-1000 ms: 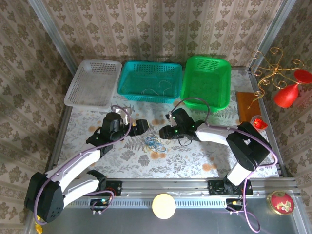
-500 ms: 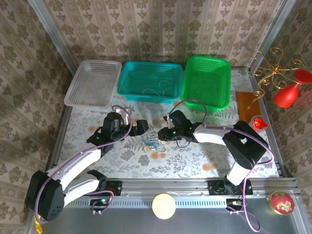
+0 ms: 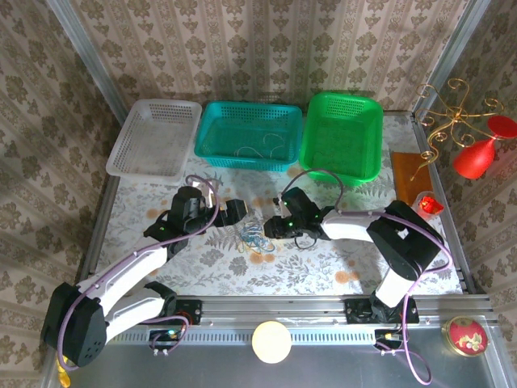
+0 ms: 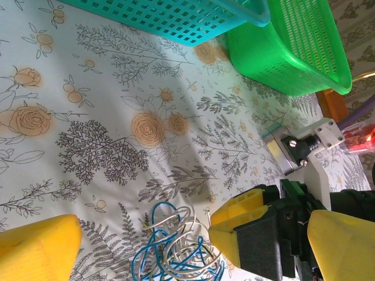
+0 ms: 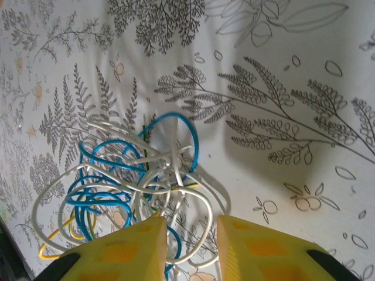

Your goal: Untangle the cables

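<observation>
Hovering narrowly parted, the right pincer straddles the cables — ungripped.

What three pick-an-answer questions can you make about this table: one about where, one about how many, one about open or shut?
1. Where are the tangled cables? A) in a drawer B) on the tablecloth between the two grippers C) on a chair
2. How many baskets stand at the far edge? A) two B) three C) five
3. How is the left gripper? A) wide open B) shut on a cable C) shut on a spoon

1 B: they lie between the left gripper and the right gripper.
2 B: a white basket, a teal basket and a green basket.
3 A: its yellow fingers stand far apart, holding nothing.
</observation>
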`<state>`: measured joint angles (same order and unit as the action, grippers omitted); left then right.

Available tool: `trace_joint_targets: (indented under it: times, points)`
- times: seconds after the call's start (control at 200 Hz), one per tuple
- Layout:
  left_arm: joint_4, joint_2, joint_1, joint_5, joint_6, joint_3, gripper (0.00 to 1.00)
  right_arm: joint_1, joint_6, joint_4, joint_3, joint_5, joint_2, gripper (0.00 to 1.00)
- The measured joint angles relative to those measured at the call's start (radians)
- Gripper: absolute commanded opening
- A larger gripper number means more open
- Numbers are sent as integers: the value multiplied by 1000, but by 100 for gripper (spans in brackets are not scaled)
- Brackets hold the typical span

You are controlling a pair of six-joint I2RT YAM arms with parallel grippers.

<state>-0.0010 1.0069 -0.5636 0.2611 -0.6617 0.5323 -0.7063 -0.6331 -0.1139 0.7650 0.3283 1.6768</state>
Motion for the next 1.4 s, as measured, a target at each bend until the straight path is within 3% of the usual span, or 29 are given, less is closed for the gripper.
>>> trace_joint_targets:
  times: [0.245, 0.595, 1.1, 1.4]
  points:
    - [-11, 0, 0, 0, 1, 0, 100, 0, 0, 12, -38, -4, -109, 38]
    - [-14, 9, 0, 1, 3, 8, 100, -6, -10, 5, -74, -8, -140, 36]
    - [-14, 9, 0, 1, 3, 8, 100, -8, 40, 60, 16, -103, -76, 46]
    - [-14, 9, 0, 1, 3, 8, 100, -14, 74, 79, 100, -135, 28, 45]
